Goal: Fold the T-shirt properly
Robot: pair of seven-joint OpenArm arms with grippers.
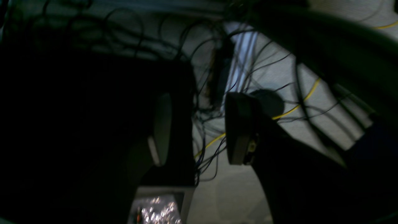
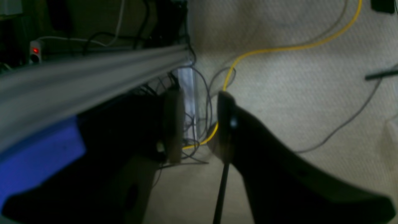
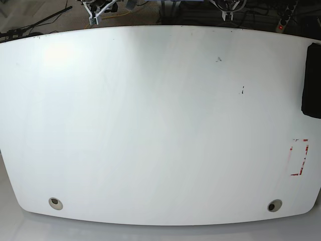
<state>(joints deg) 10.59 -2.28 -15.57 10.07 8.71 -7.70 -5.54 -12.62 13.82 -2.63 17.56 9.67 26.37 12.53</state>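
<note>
While the white table [image 3: 150, 125] fills almost all of the base view, no arm shows over it there. Near its front edge on the left is a small round hole [image 3: 55, 203], and a second round hole [image 3: 274, 205] sits near the front edge on the right. Two tiny dark specks [image 3: 243, 90] mark the top toward the right. Farther right is a box drawn in broken red lines [image 3: 299, 157]. At the far right edge of the table lies the T-shirt [image 3: 312, 80], a flat black patch cut off by the side of the picture, well apart from the red box below it. In the right wrist view, a blue patch [image 2: 37, 152] sits at the left under a long gray bar [image 2: 93, 71]. The right claw [image 2: 199, 124] hangs over pale carpet [image 2: 295, 93], its two fingers standing a little apart with nothing between them. A yellow cable [image 2: 279, 48] runs across the carpet behind it. In the left wrist view, which is very dark, the left claw [image 1: 199, 127] has its two fingers standing apart with nothing between them. Behind it hang many thin black wires [image 1: 211, 93], and a yellow cable [image 1: 295, 107] crosses the pale floor [image 1: 233, 193].
</note>
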